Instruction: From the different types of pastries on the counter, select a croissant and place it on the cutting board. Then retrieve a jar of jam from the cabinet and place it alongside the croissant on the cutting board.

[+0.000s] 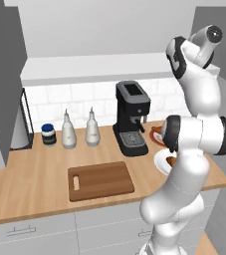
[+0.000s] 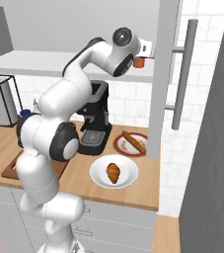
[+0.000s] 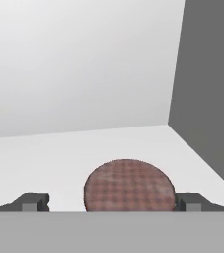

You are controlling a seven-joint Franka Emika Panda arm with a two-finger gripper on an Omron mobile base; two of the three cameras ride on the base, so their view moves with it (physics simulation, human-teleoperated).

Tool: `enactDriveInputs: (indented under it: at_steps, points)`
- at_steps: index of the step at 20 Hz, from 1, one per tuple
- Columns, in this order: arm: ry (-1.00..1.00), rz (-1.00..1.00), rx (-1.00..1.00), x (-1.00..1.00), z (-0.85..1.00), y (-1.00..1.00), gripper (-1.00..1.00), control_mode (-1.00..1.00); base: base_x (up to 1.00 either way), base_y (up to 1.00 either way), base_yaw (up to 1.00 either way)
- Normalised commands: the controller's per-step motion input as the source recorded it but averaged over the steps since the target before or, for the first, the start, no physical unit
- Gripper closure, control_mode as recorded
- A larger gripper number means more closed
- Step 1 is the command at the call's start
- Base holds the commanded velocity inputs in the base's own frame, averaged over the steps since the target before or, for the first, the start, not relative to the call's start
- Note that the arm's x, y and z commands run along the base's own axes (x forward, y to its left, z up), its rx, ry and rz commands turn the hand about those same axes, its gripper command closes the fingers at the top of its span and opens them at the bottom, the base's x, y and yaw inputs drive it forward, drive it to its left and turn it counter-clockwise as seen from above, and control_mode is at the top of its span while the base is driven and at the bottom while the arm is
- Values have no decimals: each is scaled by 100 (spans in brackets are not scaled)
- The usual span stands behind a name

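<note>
Up inside the cabinet [image 3: 84, 74], the gripper [image 3: 111, 205] sits with its two tips spread wide, one on each side of the jam jar [image 3: 129, 185]. The hand view looks at the jar's round brownish lid, which lies between the fingers [image 3: 32, 201] with a gap on the left only, its right edge up against the right finger, so nothing is pinched. The jar stands on the pale shelf floor, near the grey side wall on the right of that view. From the right base view the arm reaches high, with the hand at the cabinet's open edge and a bit of orange-brown jar [image 2: 139, 63] showing just past it, beside the open door [image 2: 160, 74] with its long bar handle.

Down on the counter [image 1: 30, 184], the croissant [image 2: 113, 173] lies on a white plate [image 2: 128, 178] near the front edge. Just behind it the stick pastry [image 2: 133, 141] lies on a red-rimmed plate [image 2: 119, 146]. The cutting board [image 1: 101, 180] lies flat to the left of the plates, nothing on it, slot hole at its left end. A black coffee machine [image 1: 131, 118] stands behind the board. Left of the machine stand two white bottles [image 1: 79, 130], then a dark jar with a blue lid [image 1: 48, 134]
</note>
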Motion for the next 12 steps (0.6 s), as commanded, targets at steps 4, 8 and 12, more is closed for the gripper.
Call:
enactDriveInputs:
  at_steps: [4,8,12]
  points:
    - [0,1,0,9,0,-5,-100,-100,0,0,0]
    - [0,2,0,0,0,-7,100,-100,0,0,0]
    - [0,1,0,0,0,-4,100,-100,0,0,0]
